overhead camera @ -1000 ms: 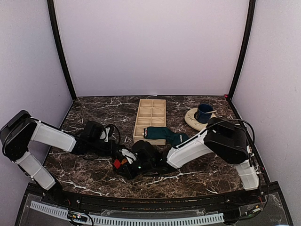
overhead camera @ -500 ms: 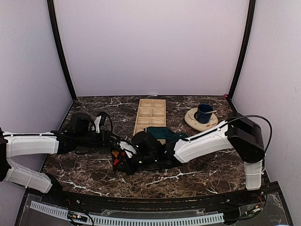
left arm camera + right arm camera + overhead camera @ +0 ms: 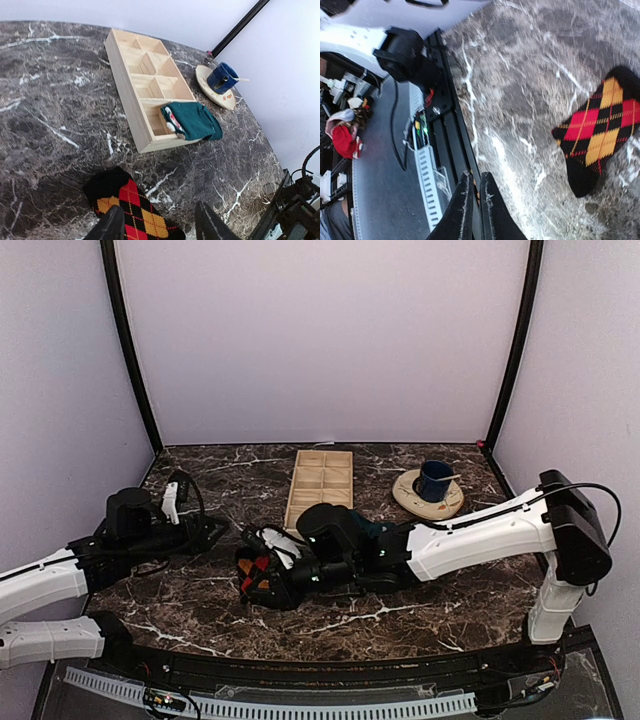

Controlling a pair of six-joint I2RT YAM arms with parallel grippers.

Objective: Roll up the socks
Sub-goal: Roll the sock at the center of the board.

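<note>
We see soft, even light bouncing off the pale walls point(image 3: 320, 340), with faint shadows and no harsh glare on the dark marble desk point(image 3: 430, 620). The overhead and left wrist views are sharp. The right wrist view smears with blur in its top left corner, and the argyle sock point(image 3: 602, 135) looks slightly soft.

- Divided tray point(image 3: 320, 485): on table point(image 3: 460, 595), centre-rear, long axis running front to back.
- Plain sock point(image 3: 192, 120): draped over tray's front right corner; part in frontmost compartment, part hanging over right wall toward table.
- Patterned sock point(image 3: 135, 202): flat on table, in front of tray, slightly left of it, apart from tray and from plain sock.
- Saucer point(image 3: 410, 495): on table, right of tray, rear right area.
- Mug point(image 3: 435, 480): upright on saucer.
</note>
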